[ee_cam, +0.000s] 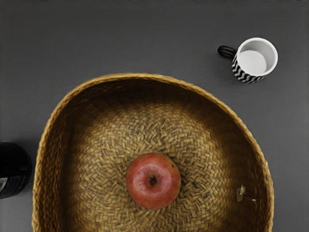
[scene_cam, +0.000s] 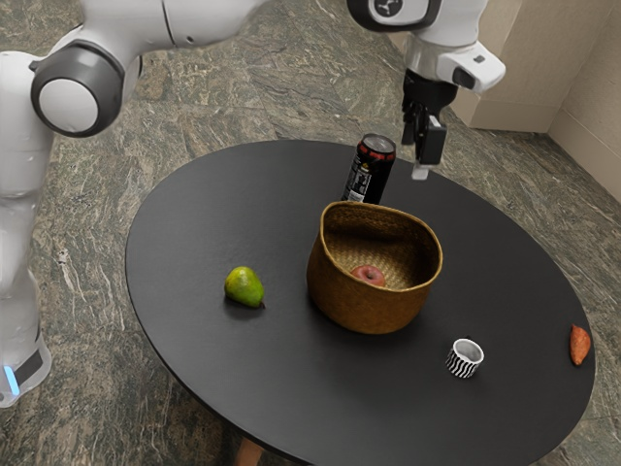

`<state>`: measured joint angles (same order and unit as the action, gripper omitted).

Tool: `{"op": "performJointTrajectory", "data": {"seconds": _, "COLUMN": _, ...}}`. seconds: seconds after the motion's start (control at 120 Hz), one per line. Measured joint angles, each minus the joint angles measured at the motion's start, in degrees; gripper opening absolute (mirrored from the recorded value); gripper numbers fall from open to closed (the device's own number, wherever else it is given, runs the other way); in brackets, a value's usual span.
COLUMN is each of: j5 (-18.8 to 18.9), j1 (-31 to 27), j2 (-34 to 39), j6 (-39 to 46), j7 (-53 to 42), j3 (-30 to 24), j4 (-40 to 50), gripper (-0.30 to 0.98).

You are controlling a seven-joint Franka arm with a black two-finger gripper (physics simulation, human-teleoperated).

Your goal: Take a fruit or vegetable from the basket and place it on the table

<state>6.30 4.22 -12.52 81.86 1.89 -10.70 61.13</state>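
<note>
My gripper (scene_cam: 423,144) hangs high in the exterior view's upper right, above the level of the basket and apart from it; how its jaws stand is hard to make out. The brown woven basket (scene_cam: 364,309) stands upright on the black round table (scene_cam: 223,374). A red apple (scene_cam: 369,276) lies on the basket's floor. From above, the wrist view looks into the basket (ee_cam: 140,77), with the apple (ee_cam: 153,181) stem side up and bare woven floor around it.
A dark can (scene_cam: 370,170) stands behind the basket. A green pear (scene_cam: 245,287) lies toward the exterior view's left. A black-and-white striped mug (scene_cam: 465,358) is in front of the basket to the right, and an orange vegetable (scene_cam: 579,345) lies by the table's right edge.
</note>
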Motion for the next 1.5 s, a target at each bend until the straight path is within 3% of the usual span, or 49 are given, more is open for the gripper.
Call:
{"op": "performJointTrajectory", "data": {"seconds": 0.167, "j5": -0.26, "j1": -0.41, "j2": 3.20, "j6": 3.76, "j7": -0.04, "j3": 0.31, "j4": 10.09, "gripper": 0.69}}
{"op": "performJointTrajectory", "data": {"seconds": 0.442, "j5": -3.87, "j1": -0.44, "j2": 7.46, "j6": 13.90, "j7": -0.13, "j3": 1.33, "j4": 25.30, "gripper": 0.69}}
{"op": "performJointTrajectory", "data": {"seconds": 1.5, "j5": -7.67, "j1": -1.94, "j2": 5.73, "j6": 25.36, "j7": -0.34, "j3": 2.94, "j4": 35.91, "gripper": 0.69}}
